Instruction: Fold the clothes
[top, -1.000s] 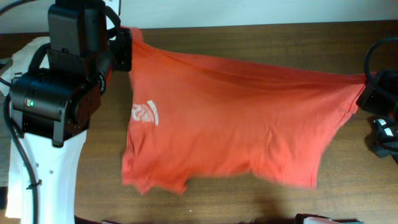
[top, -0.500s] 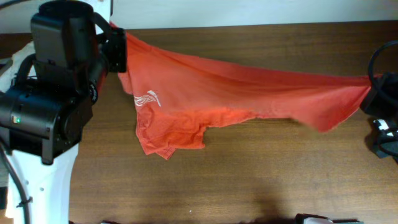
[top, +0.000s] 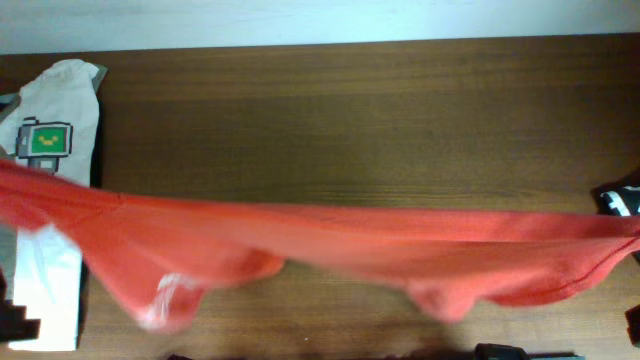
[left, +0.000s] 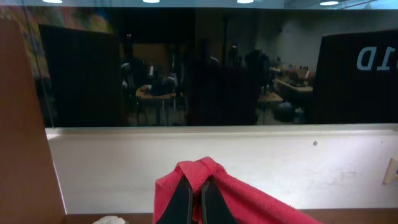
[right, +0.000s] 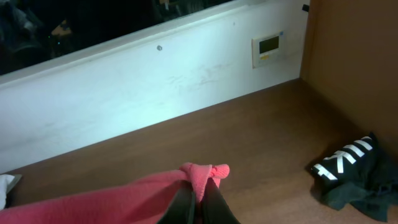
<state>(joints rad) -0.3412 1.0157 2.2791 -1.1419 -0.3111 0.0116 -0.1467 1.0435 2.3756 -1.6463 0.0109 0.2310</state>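
Observation:
The red-orange T-shirt (top: 330, 240) hangs stretched in the air as a long band across the whole overhead view, blurred, with white print (top: 165, 295) showing low at the left. Both arms are out of the overhead view. In the left wrist view my left gripper (left: 195, 190) is shut on a bunched corner of the T-shirt (left: 261, 202). In the right wrist view my right gripper (right: 200, 193) is shut on the other corner of the T-shirt (right: 112, 202), above the table.
A white T-shirt with a green pixel-robot print (top: 45, 140) lies at the table's left edge. A black garment with white stripes (right: 354, 171) lies at the right edge, also in the overhead view (top: 622, 198). A white wall (right: 155, 93) runs behind the wooden table (top: 350, 130).
Both arms rose and left the overhead view. The T-shirt was lifted off the table and pulled taut toward the front, now spanning the full width.

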